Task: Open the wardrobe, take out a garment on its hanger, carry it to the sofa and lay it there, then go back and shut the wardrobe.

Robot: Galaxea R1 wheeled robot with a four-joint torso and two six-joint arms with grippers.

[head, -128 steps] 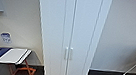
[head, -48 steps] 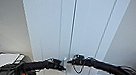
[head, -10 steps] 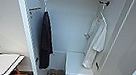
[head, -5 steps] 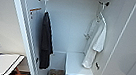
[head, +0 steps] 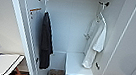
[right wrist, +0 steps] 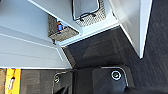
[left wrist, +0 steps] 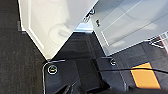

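Wardrobe [head: 123,47] doors open, white garment [head: 96,41] apparently on hanger [head: 100,15] at right hook, black garment [head: 45,42] left, both grippers open.

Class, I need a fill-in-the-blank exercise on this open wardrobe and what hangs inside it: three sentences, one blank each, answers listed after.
1. The wardrobe stands with its doors ____.
2. The white shirt hangs on a hanger from a black ____ on the wardrobe's right inner wall.
3. The garment hanging at the left wall is ____ in colour.

Missing words: open; hook; black
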